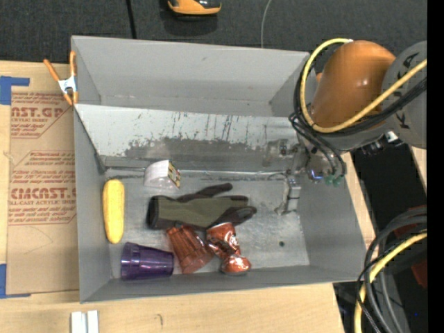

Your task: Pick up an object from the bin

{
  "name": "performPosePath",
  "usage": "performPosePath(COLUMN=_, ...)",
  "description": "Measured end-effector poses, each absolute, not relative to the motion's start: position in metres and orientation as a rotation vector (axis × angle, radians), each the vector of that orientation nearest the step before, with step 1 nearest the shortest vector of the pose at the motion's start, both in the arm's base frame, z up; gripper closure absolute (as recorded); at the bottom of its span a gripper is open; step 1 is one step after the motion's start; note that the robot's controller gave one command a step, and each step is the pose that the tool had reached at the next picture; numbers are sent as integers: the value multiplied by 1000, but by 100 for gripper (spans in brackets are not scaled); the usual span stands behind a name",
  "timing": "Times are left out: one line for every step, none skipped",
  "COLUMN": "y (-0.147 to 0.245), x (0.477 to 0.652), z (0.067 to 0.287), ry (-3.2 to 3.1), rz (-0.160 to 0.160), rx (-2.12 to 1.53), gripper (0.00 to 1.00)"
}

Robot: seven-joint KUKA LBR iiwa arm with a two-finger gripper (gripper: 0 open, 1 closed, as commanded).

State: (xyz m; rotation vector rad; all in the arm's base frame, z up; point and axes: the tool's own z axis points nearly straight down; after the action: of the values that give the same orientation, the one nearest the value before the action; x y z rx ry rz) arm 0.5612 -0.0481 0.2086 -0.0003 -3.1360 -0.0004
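Right of dark glove (198, 211), bare bin floor (276, 247)

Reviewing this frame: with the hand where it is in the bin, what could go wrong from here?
1. The hand hangs over bare bin floor, to the right of the dark glove. Descending here may well grasp nothing.
2. The glove looks limp and lies against the reddish-brown plastic cup and the crushed red can. Pulling it could drag them along, or it could slip free.
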Motion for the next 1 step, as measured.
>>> performPosePath(y=-48, x=563, z=214, ry=-3144, rz=1, rx=1, gripper=0)
